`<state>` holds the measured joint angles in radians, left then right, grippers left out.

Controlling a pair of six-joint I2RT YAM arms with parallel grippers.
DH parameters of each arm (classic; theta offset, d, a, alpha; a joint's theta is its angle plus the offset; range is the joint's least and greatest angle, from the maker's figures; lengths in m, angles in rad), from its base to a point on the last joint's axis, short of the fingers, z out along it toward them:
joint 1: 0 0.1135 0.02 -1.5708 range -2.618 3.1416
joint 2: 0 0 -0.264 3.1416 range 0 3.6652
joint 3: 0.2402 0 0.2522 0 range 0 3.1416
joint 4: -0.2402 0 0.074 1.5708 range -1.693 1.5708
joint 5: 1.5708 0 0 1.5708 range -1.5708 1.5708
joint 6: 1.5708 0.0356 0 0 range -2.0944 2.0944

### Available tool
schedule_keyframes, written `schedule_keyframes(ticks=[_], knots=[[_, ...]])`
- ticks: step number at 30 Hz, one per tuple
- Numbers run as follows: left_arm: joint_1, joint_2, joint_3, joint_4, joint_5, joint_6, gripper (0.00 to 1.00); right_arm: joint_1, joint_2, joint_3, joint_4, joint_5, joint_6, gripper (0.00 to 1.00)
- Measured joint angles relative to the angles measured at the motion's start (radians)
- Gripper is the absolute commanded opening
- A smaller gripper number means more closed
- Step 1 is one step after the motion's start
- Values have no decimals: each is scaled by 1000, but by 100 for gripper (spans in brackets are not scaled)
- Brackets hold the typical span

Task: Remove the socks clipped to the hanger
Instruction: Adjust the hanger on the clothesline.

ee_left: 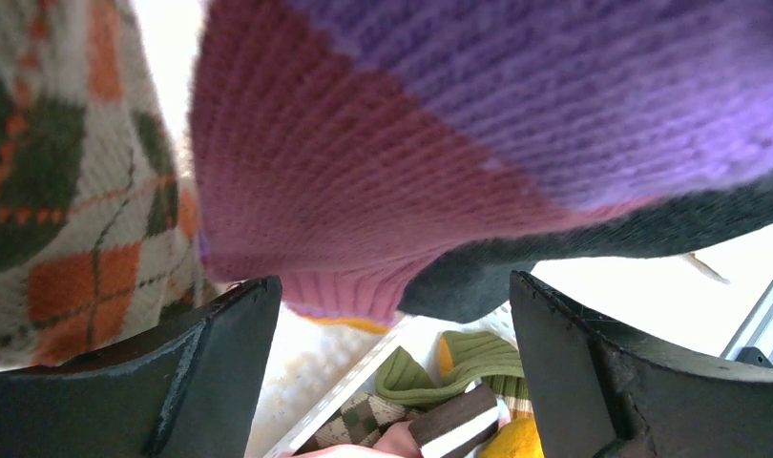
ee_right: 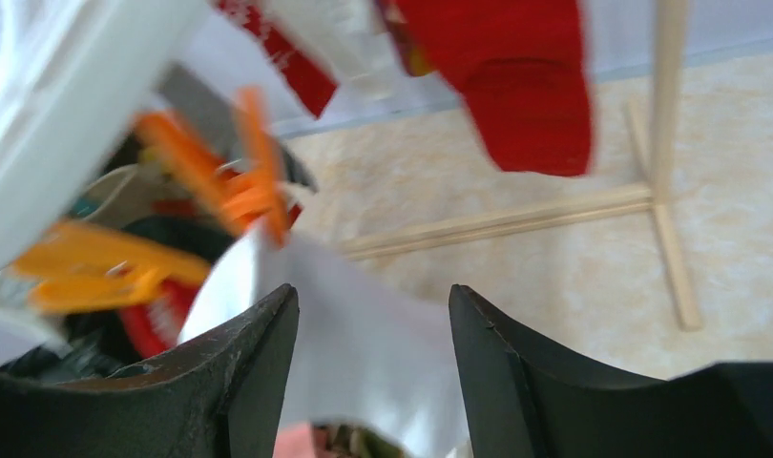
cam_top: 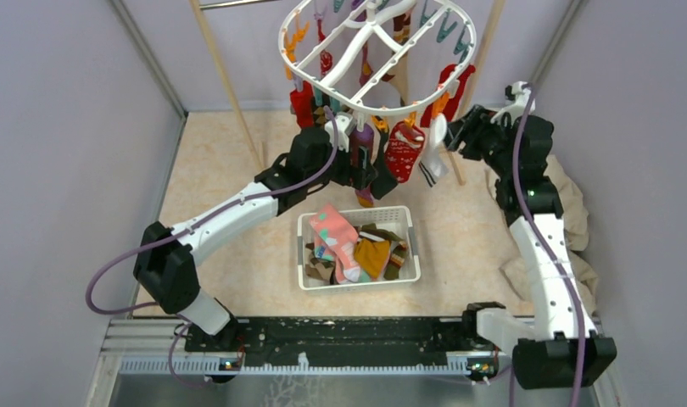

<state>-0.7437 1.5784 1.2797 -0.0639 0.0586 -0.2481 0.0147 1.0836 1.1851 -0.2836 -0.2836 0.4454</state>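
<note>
Open-jawed beneath socks (cam_top: 404,153) clipped to the hanger (cam_top: 319,82).
Left gripper (ee_left: 392,286) wide open, holding nothing: purple-and-pink sock (ee_left: 459,114) directly above, hanging vertically toward the gap. Right gripper (ee_right: 373,296) parted, unclamped, white sock (ee_right: 364,358) loose between the jaws under an orange clip (ee_right: 254,181).

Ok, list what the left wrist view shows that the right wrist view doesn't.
Left wrist only: a purple-and-pink sock just above the left gripper, an argyle sock beside it, the basket of loose socks below. Right wrist only: a white sock between the open jaws of the right gripper, orange clips, a red sock, the foot of the wooden rack. Both: open jaws at a hanging sock.
</note>
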Motion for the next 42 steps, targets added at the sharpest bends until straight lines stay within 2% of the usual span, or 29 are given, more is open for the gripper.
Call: schedule_keyframes(ticks=[7, 12, 17, 20, 24, 28, 34, 42], knots=[[0, 1, 3, 4, -2, 8, 94, 119, -152, -9, -53, -63, -20, 55], [0, 1, 3, 4, -5, 11, 94, 140, -241, -20, -77, -141, -51, 55], [0, 1, 3, 4, -7, 14, 93, 149, -253, -20, -64, -256, -66, 52], [0, 1, 3, 4, -11, 14, 93, 216, -236, -42, -58, -256, -91, 52], [0, 0, 3, 4, -14, 14, 93, 370, -194, -80, -64, -187, -142, 51], [0, 0, 3, 4, -18, 14, 93, 504, -175, -152, -39, -32, -187, 54], [0, -19, 3, 0, -25, 14, 94, 530, -176, -282, 43, 134, -200, 54], [0, -109, -23, -14, -25, -2, 94, 542, -145, -294, 164, 243, -200, 54]])
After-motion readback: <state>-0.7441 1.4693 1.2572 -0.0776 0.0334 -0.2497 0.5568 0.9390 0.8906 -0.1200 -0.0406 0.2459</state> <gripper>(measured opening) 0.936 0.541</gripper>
